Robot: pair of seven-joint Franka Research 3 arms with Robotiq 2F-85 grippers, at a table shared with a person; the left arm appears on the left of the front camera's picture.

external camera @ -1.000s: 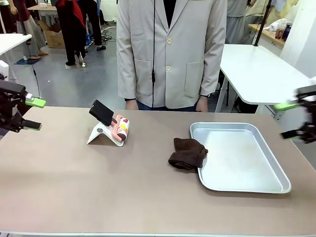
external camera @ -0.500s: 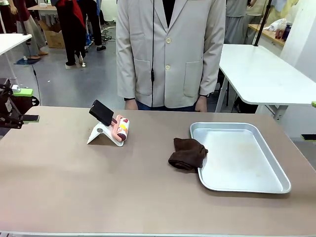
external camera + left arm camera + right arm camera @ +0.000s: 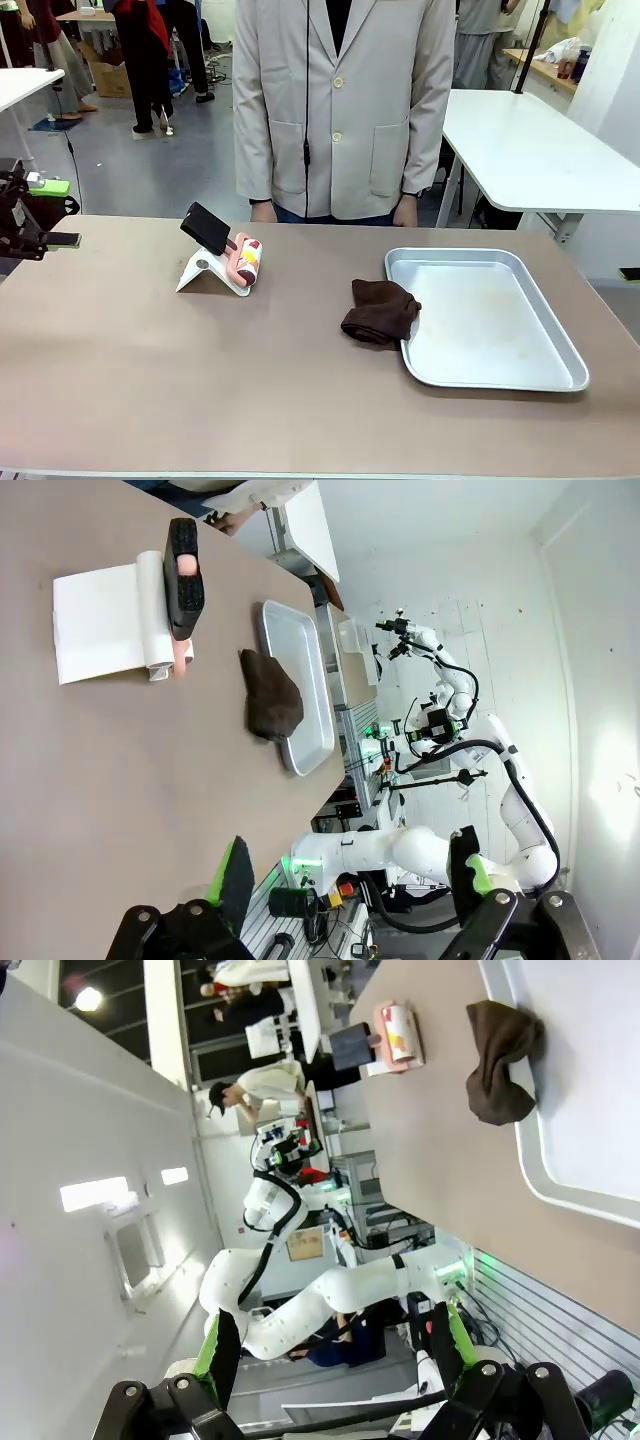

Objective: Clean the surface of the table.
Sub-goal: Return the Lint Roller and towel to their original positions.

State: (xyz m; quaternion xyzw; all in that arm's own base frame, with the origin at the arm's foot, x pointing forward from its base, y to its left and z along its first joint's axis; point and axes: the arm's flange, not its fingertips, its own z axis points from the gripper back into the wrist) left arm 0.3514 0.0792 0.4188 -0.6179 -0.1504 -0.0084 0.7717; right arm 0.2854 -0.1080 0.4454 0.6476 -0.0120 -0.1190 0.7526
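Note:
The table (image 3: 150, 380) has a matte brownish-taupe top that spans the front view. A crumpled dark brown cloth (image 3: 380, 312) lies right of its middle, touching the left rim of a metal tray (image 3: 500, 378). My left gripper (image 3: 55, 213) hovers open at the table's far left edge, holding nothing. In the left wrist view its green-padded fingers (image 3: 235, 875) stand wide apart, far from the cloth (image 3: 270, 695). My right gripper (image 3: 335, 1345) is open and empty too, off the table's right side, with the cloth (image 3: 500, 1055) far ahead of it.
A white stand (image 3: 205, 272) carrying a black device (image 3: 206, 228) sits at the back left, with a pink printed roll (image 3: 246, 262) lying against it. A person in a beige jacket (image 3: 345, 100) stands at the far edge, hands by the table. A white table (image 3: 520, 140) stands back right.
Both arms have drawn outward from the table. The left gripper moved left and slightly up; the right gripper slid past the picture's right edge. The objects on the table have not moved.

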